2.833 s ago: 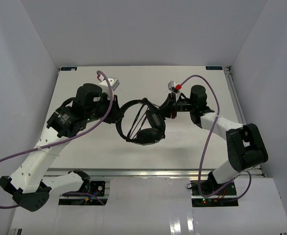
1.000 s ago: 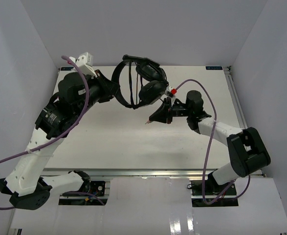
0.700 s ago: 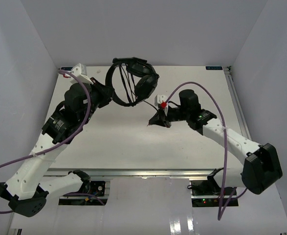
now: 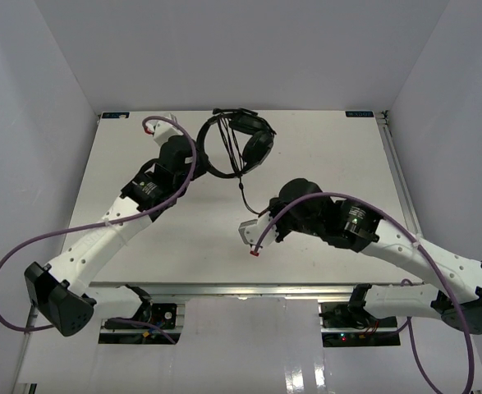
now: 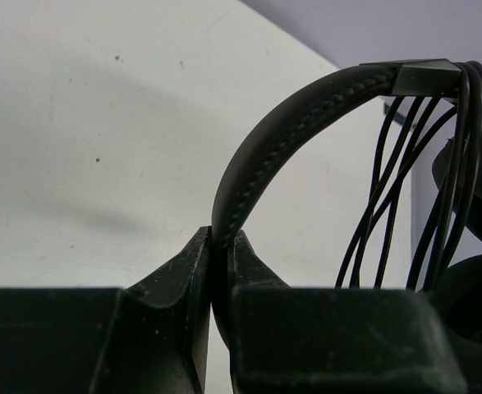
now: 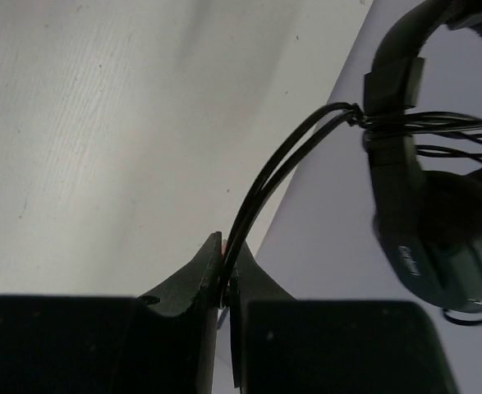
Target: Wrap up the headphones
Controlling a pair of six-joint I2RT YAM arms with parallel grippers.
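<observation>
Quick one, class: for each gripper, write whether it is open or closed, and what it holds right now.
The left gripper is closed on the headband of the headphones.
The right gripper is closed on the cord.

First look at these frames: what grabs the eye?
The headphones, held up over the far middle of the table by the left gripper, which is clamped on the headband. The cord crosses the arch in several loops, and its tail runs down to the right gripper, which pinches it nearer the centre.
</observation>
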